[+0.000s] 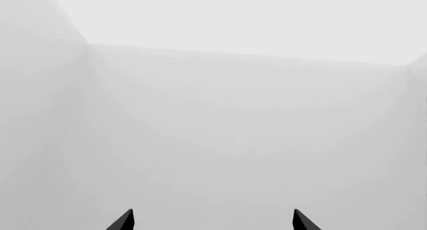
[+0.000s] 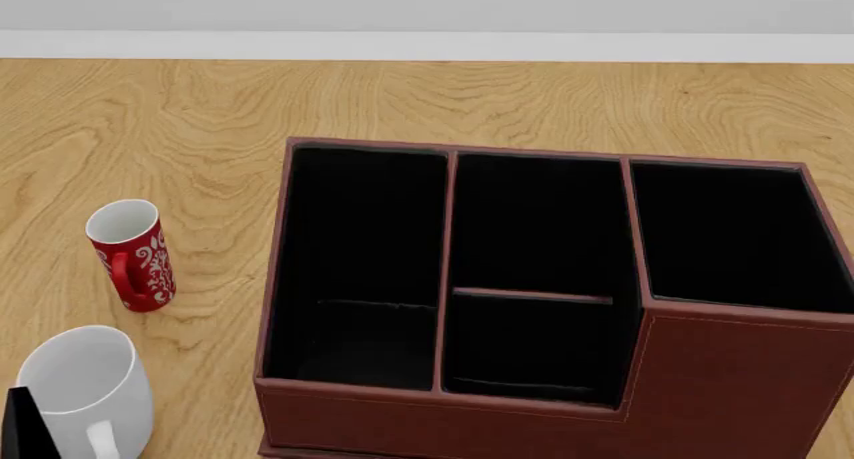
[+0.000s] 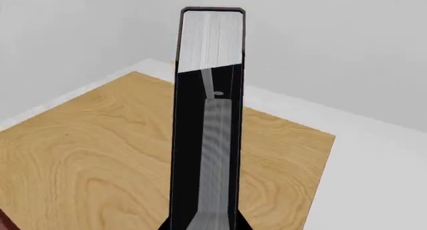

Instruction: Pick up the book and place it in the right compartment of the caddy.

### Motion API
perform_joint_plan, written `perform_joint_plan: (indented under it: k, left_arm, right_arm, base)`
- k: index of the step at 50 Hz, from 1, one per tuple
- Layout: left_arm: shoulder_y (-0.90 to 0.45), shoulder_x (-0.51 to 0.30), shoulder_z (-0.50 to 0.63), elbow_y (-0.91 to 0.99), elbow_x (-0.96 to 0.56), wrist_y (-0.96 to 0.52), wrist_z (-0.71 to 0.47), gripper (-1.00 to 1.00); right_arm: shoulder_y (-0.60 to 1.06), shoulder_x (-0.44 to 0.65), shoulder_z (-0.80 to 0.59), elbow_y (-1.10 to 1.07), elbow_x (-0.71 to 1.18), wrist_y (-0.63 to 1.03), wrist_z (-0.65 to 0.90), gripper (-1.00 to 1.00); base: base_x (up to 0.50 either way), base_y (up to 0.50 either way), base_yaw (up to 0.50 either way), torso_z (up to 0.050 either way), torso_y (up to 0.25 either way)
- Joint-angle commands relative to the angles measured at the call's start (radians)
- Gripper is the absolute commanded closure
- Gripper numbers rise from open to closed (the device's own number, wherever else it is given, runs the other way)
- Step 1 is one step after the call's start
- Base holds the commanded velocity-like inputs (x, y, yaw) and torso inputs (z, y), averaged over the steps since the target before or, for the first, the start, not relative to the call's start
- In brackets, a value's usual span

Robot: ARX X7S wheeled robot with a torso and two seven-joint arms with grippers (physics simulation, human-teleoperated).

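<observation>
The book (image 3: 210,39), black with white-grey page edges, shows only in the right wrist view. It stands out lengthwise from my right gripper (image 3: 203,226), which is shut on its lower end, above the wooden table. The reddish-brown caddy (image 2: 534,419) fills the head view. Its right compartment (image 2: 734,229) is black-lined and holds nothing. The book and my right gripper are out of the head view. My left gripper (image 1: 213,222) is open and empty, facing bare white walls.
A red patterned mug (image 2: 134,254) stands left of the caddy, and a white mug (image 2: 80,384) is nearer, at the front left. A dark edge (image 2: 16,424) shows at the bottom left corner. The table's corner (image 3: 320,140) lies beyond the book.
</observation>
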Motion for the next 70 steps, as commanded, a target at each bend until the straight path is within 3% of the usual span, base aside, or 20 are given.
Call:
perform_joint_plan:
  k: [1,4,5,8,13,19,24,27,34,36,37,51,70]
  left_arm:
    - [0.003,-0.003,0.002,0.004,0.004,0.007,-0.003,-1.00]
    - [0.003,-0.004,0.002,0.004,0.001,0.009,-0.004,-1.00]
    - [0.003,-0.005,0.004,0.004,-0.002,0.008,-0.003,-1.00]
    - [-0.001,-0.010,0.012,0.001,-0.015,0.006,0.004,-1.00]
    - [-0.001,-0.013,0.017,0.001,-0.024,0.019,0.008,-1.00]
    - [-0.001,-0.020,0.025,0.001,-0.047,0.029,0.015,-1.00]
    - [0.001,-0.020,0.024,0.003,-0.044,0.040,0.013,-1.00]
    - [0.004,-0.020,0.020,0.005,-0.046,0.038,0.008,-1.00]
    - [-0.004,-0.023,0.025,-0.002,-0.057,0.030,0.010,-1.00]
    - [-0.002,-0.020,0.020,0.000,-0.050,0.028,0.004,-1.00]
    - [-0.003,-0.021,0.020,0.000,-0.053,0.026,0.003,-1.00]
    - [-0.006,-0.021,0.021,-0.006,-0.049,0.018,-0.003,-1.00]
    - [-0.004,-0.019,0.013,-0.005,-0.036,0.017,-0.017,-1.00]
  right_arm:
    - [0.402,-0.004,0.230,0.101,-0.055,0.436,-0.140,1.00]
    - [0.463,-0.079,0.273,0.198,-0.057,0.596,-0.168,1.00]
    - [0.470,-0.083,0.286,0.214,-0.060,0.571,-0.205,1.00]
    - [0.596,-0.194,0.320,0.341,-0.129,0.828,-0.283,1.00]
    - [0.690,-0.371,0.441,0.530,-0.240,1.101,-0.439,1.00]
    - [0.622,-0.547,0.424,0.683,-0.254,1.084,-0.476,1.00]
    - [0.692,-0.702,0.362,0.858,-0.444,1.194,-0.690,1.00]
    - [0.694,-0.804,0.421,0.882,-0.853,1.267,-1.007,1.00]
    - [0.694,-0.954,0.263,0.961,-1.856,1.269,-2.057,1.00]
    - [0.694,-0.958,0.212,0.963,-1.997,1.250,-2.334,1.00]
    - [0.693,-0.967,0.182,0.996,-2.034,1.221,-2.394,1.00]
    - [0.650,-1.104,0.066,1.294,-2.100,0.923,-2.552,1.00]
    - [0.507,-1.207,0.108,1.422,-2.041,0.778,-2.540,1.00]
  base:
    - [0.00,0.00,0.00,0.000,0.000]
    - [0.00,0.00,0.00,0.000,0.000]
    - [0.00,0.00,0.00,0.000,0.000]
    - [0.00,0.00,0.00,0.000,0.000]
    - [0.00,0.00,0.00,0.000,0.002]
    - [0.00,0.00,0.00,0.000,0.000]
    - [0.00,0.00,0.00,0.000,0.000]
    - [0.00,0.00,0.00,0.000,0.003]
    - [0.00,0.00,0.00,0.000,0.001]
    - [0.00,0.00,0.00,0.000,0.000]
    - [0.00,0.00,0.00,0.000,0.000]
    - [0.00,0.00,0.00,0.000,0.001]
    - [0.00,0.00,0.00,0.000,0.002]
